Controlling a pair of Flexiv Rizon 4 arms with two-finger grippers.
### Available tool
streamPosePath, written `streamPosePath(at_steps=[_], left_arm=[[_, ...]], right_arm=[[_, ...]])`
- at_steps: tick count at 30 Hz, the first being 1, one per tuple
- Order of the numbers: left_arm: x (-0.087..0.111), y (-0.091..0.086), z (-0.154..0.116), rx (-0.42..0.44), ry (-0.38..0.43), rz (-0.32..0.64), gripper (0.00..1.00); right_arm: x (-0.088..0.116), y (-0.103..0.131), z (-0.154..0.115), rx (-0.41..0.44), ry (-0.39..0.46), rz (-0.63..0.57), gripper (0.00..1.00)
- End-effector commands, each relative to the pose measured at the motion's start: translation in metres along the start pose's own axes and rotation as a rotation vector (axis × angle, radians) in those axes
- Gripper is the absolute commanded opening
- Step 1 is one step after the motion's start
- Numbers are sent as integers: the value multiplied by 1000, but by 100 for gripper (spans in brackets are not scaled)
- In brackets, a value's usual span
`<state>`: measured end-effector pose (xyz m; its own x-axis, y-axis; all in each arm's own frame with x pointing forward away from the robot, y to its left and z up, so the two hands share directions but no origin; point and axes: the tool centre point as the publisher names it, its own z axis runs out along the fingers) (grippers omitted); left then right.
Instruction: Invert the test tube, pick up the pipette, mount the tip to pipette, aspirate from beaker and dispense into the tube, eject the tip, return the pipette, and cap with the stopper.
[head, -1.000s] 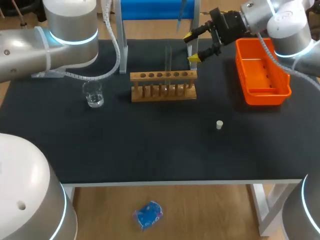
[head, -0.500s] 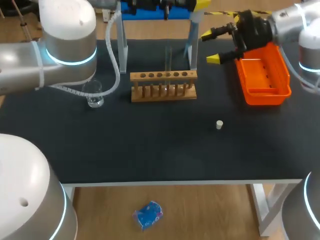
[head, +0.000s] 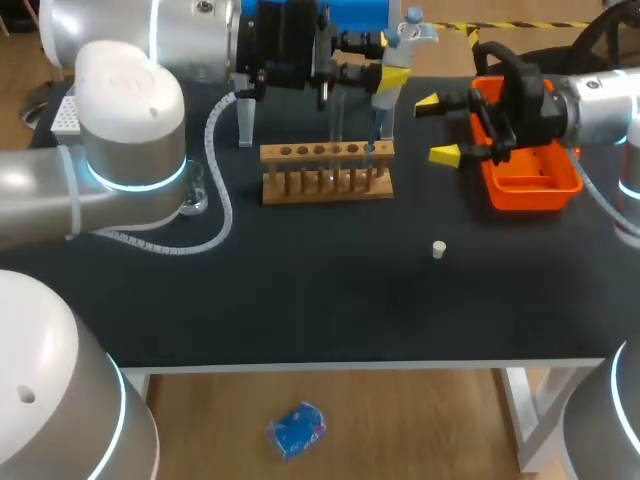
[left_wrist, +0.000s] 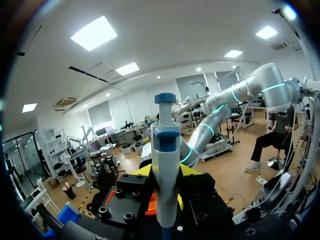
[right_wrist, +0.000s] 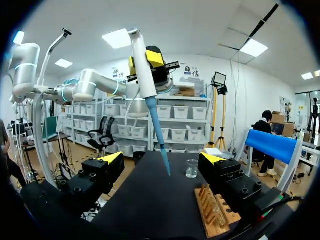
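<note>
The left arm (head: 130, 170) is reaching across the back of the surface (head: 300, 290). Its left pincer (head: 388, 60) is clamping the pipette (head: 386, 98) from two sides, with the yellow tips pressing on the body. The pipette is hanging nearly upright, plunger uppermost, over the right end of the rack (head: 327, 172). Its blue end (head: 377, 128) is pointing down at that end, though I cannot tell whether the two are touching. In the left wrist view the pipette (left_wrist: 165, 150) is standing between the fingers of the left pincer (left_wrist: 165, 172).

The right pincer (head: 438, 127) is hovering just right of the pipette, beside the orange tray (head: 530, 195), with its fingers spread wide and gripping nothing. In its own view the right pincer (right_wrist: 161, 158) is gaping. Ahead of it the pipette (right_wrist: 142, 65) is hanging with its blue end (right_wrist: 159, 135) over the surface. The beaker (right_wrist: 191, 168) is standing beyond, and the rack (right_wrist: 215, 212) is lying beside one finger.

A clear tube (head: 337, 115) is standing upright in the rack. The beaker (head: 192, 195) is sitting left of the rack, partly hidden by the left arm. The white stopper (head: 438, 249) is lying alone on the surface, in front of the rack's right end and apart from it.
</note>
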<state>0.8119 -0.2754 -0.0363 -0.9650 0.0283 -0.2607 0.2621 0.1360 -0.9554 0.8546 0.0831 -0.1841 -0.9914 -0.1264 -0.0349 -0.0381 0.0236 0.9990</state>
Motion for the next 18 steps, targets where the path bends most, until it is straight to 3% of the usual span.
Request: streamPosePath(at_steps=[1,16,18], left_arm=[[2,0,-2,5,-2,2,0],[2,0,-2,5,-2,2,0],[5,14,-2,30,5,-36,0]], right_arm=[[8,0,-1,1,-31,-1,100],[8,0,-1,1,-31,-1,100],[7,-1,0,2,-26,7,100]])
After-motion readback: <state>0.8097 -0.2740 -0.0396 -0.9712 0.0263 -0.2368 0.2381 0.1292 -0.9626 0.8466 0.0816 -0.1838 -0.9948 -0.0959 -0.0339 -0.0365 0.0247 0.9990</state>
